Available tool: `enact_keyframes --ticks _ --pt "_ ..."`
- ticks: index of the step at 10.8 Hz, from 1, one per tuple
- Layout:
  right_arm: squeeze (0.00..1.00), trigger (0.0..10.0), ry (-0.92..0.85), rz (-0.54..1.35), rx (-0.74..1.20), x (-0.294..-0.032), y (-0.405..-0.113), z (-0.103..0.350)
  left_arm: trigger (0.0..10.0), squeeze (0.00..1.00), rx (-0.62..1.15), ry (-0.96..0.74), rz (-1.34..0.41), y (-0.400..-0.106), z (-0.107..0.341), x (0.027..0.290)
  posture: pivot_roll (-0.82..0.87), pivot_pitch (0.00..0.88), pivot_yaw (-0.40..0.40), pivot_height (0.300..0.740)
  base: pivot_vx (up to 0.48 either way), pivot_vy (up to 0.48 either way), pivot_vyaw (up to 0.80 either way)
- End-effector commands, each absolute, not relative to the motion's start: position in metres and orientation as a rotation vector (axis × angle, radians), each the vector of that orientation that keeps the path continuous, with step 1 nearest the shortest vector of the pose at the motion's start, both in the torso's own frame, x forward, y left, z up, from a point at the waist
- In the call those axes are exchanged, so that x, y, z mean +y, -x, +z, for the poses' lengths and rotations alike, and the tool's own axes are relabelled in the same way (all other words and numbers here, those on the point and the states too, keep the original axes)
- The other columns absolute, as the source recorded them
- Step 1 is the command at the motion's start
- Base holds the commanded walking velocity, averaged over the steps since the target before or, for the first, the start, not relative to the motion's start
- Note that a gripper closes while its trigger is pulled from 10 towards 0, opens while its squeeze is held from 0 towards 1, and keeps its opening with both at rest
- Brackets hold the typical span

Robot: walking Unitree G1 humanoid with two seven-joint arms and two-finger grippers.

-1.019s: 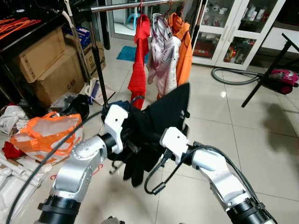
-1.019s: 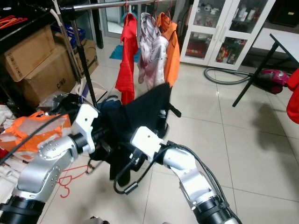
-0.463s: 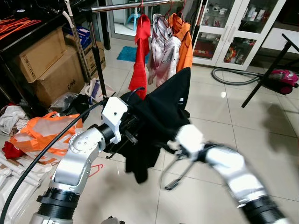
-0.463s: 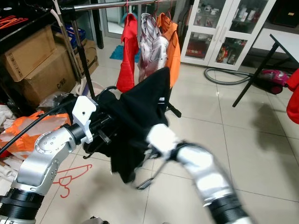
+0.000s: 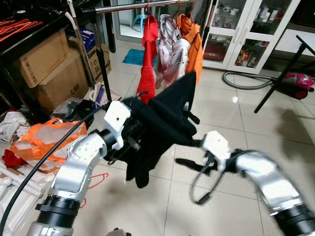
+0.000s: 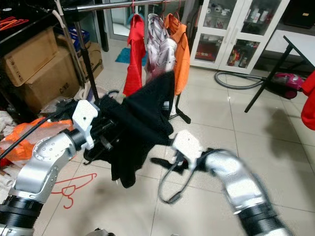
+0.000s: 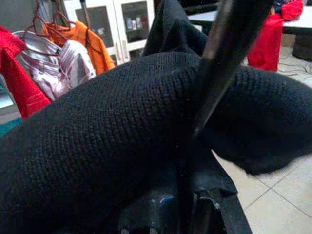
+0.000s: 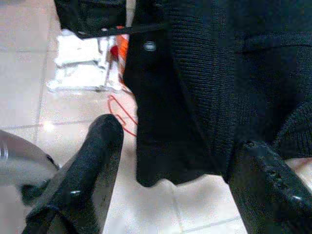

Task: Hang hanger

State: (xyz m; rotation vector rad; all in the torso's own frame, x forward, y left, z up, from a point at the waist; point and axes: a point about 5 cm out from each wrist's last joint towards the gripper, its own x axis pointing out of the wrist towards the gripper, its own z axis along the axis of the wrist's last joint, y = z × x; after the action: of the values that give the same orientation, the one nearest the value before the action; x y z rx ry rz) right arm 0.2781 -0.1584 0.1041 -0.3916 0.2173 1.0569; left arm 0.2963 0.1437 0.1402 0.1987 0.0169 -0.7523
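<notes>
Black sweater [image 5: 160, 125] on hanger, held mid-air at left gripper [image 5: 132, 140], in front of clothes rail [image 5: 135, 6]. Fingers buried in knit; whether clamped or apart, cannot tell. Right gripper [image 5: 184, 162] just beside sweater's lower edge, its two fingers [image 8: 92, 165] spread wide, holding nothing. Three garments on rail: red [image 5: 146, 69], white [image 5: 170, 61], orange [image 5: 196, 54]. Two cardboard boxes [image 5: 49, 69] at left. One red hanger [image 6: 74, 189] on floor tiles.

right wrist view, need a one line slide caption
Open right gripper faces a hanging black knit garment, a red hanger on the tiled floor beyond.
</notes>
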Motion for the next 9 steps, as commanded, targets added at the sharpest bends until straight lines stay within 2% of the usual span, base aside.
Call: enact_keyframes --ticks 1,3,4,5,7,8,9 --pt "0.0 10.0 0.475 0.979 0.14 -0.171 -0.292 0.123 10.0 0.0 -0.022 -0.214 -0.787 -0.295 0.145 0.142 -0.02 0.023 -0.037 0.74 0.0 0.0 0.0" --pt "0.0 10.0 0.817 0.892 0.004 -0.187 -0.318 0.161 10.0 0.0 0.015 -0.238 -0.846 -0.291 0.137 0.145 -0.02 0.024 -0.037 0.74 0.0 0.0 0.0" --pt "0.0 10.0 0.842 0.903 -0.007 -0.191 -0.322 0.177 10.0 0.0 0.026 -0.244 -0.87 -0.288 0.135 0.146 -0.02 0.027 -0.043 0.74 0.0 0.0 0.0" --pt "0.0 10.0 0.817 0.945 0.031 -0.193 -0.321 0.179 10.0 0.0 0.041 -0.25 -0.878 -0.287 0.133 0.146 -0.02 0.027 -0.043 0.74 0.0 0.0 0.0" --pt "0.0 10.0 0.686 1.095 0.226 -0.19 -0.296 0.14 10.0 0.0 0.051 -0.243 -0.861 -0.287 0.13 0.149 -0.01 0.031 -0.055 0.74 0.0 0.0 0.0" --pt "0.0 10.0 0.635 1.114 0.252 -0.186 -0.288 0.129 10.0 0.0 0.05 -0.246 -0.85 -0.288 0.13 0.151 -0.01 0.032 -0.056 0.74 0.0 0.0 0.0" --pt "0.0 10.0 0.48 1.217 0.401 -0.187 -0.261 0.109 10.0 0.0 0.05 -0.257 -0.838 -0.289 0.13 0.153 -0.01 0.031 -0.057 0.74 0.0 0.0 0.0"
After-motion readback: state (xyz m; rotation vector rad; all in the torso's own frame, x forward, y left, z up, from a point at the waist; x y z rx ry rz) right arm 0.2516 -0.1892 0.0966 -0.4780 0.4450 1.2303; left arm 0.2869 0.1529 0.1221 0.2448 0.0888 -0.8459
